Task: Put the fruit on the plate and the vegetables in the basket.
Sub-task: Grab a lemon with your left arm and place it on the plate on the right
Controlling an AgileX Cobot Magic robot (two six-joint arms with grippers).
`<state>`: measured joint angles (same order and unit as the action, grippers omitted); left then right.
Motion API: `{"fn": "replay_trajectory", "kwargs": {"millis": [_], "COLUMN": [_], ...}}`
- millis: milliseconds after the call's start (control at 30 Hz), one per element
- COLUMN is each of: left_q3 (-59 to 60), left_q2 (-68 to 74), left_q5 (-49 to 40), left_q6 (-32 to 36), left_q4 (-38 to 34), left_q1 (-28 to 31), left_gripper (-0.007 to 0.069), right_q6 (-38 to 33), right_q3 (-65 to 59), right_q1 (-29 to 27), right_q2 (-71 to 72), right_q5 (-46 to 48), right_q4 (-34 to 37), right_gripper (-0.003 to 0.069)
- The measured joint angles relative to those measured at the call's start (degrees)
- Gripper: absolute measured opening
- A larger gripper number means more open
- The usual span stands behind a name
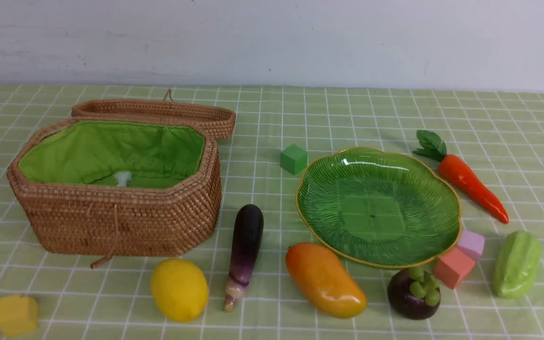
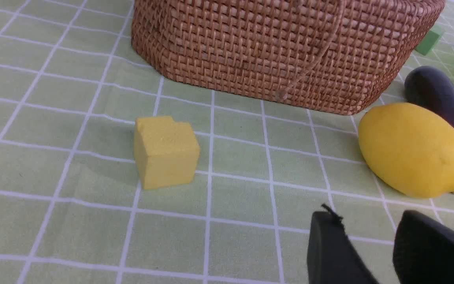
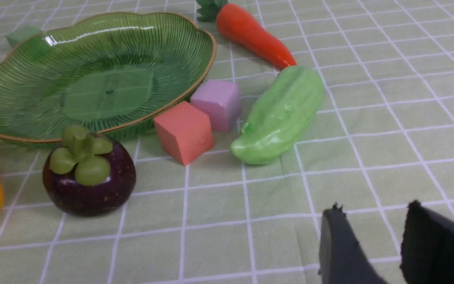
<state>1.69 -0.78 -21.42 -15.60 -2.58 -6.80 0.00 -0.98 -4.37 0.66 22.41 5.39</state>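
Two cubes (image 1: 462,255) beside the plate (image 1: 371,212)

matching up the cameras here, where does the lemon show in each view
front view: lemon, lower left of centre, in front of the basket
left wrist view: at the picture's right edge
right wrist view: not in it
shared landmark: the green plate, only its edge in the left wrist view

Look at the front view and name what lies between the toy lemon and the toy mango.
The toy eggplant lies between the toy lemon and the toy mango, as the front view shows.
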Motion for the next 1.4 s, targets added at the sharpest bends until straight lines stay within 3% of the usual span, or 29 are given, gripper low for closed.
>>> {"fn": "replay_trajectory", "kwargs": {"millis": [900,1000,1167,1333,1400], "left_q3": [0.00,0.00,0.00,0.00,-0.91], "left_q2": [0.00,0.00,0.00,0.00,0.00], "left_q5": [0.39,3.29,14.98,25.08,24.91], "left_q6": [0.00,-2.05,-9.80,-10.56,-10.49], "left_q4": [-0.14,-4.08,-19.82,-28.41,-30.05], "left_q1": [0.00,0.00,0.00,0.00,0.00], "left_gripper": [0.0239,0.0239,0.0239,0.0237,0.0213], "right_q6": [0.00,0.00,0.00,0.00,0.00], "right_q3": [0.00,0.00,0.00,0.00,0.00], "right_q1": [0.00,0.00,0.00,0.12,1.13], "right_q2": [0.00,0.00,0.00,0.00,0.00], "right_q5": [0.00,0.00,0.00,0.00,0.00], "right_q4": [0.00,0.00,0.00,0.00,0.00], "right_gripper": [0.0242,0.0242,0.0242,0.0242,0.0242]}}
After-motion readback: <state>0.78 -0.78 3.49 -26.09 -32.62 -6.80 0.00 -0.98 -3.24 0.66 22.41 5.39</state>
